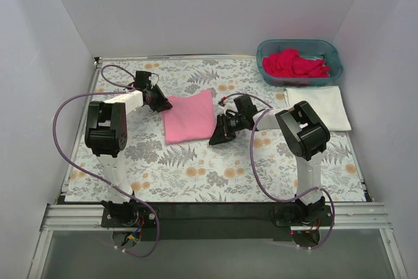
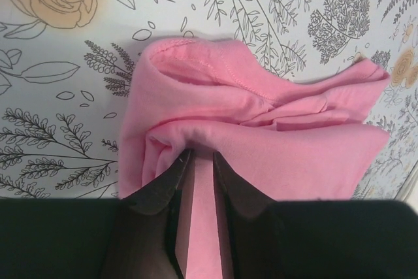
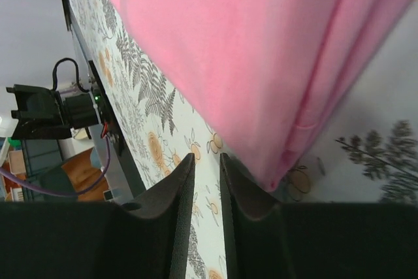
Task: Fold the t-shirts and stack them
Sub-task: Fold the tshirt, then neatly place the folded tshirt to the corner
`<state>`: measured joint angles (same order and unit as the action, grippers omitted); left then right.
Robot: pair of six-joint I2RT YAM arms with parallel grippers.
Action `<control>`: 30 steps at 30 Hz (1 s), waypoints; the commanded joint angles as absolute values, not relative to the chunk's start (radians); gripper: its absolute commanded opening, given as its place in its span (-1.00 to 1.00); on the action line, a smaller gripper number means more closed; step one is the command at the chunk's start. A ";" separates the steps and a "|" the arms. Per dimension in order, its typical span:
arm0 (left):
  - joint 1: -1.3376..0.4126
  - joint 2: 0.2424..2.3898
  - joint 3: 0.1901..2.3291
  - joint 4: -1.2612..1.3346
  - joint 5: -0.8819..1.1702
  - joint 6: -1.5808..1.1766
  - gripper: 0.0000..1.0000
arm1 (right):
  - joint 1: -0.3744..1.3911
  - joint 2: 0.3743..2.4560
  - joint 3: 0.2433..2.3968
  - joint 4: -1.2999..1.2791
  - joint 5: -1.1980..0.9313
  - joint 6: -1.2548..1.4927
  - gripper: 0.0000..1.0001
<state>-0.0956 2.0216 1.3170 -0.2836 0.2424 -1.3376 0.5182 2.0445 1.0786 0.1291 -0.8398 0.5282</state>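
Note:
The light pink t-shirt (image 1: 189, 117) lies folded in a rectangle on the middle of the table. My left gripper (image 1: 163, 104) is at its left edge. In the left wrist view the jaws (image 2: 201, 153) stand narrowly apart and empty over the pink shirt (image 2: 261, 142). My right gripper (image 1: 215, 140) sits low at the shirt's near right corner. In the right wrist view its jaws (image 3: 207, 157) stand narrowly apart and empty, and the pink shirt's edge (image 3: 248, 50) lies just beside one finger. A folded white t-shirt (image 1: 320, 106) lies at the right. Deep pink-red shirts (image 1: 295, 63) fill the basket.
The teal plastic basket (image 1: 333, 53) stands at the far right corner, just behind the white shirt. The grey-and-orange floral cloth (image 1: 196, 168) covers the table. White walls close in the left, back and right sides. Purple cables loop beside both arms.

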 commanded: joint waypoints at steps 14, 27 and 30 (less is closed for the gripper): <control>-0.146 1.672 1.227 -0.399 0.184 -1.160 -0.23 | 0.451 2.137 1.626 0.112 -0.698 0.607 -0.41; -0.371 1.387 1.062 -0.471 -0.017 -1.074 -0.08 | 0.434 2.454 1.790 0.124 -0.623 0.654 -0.41; -0.454 1.388 1.057 -0.468 -0.047 -1.042 -0.06 | 0.431 2.428 1.738 0.127 -0.588 0.618 -0.39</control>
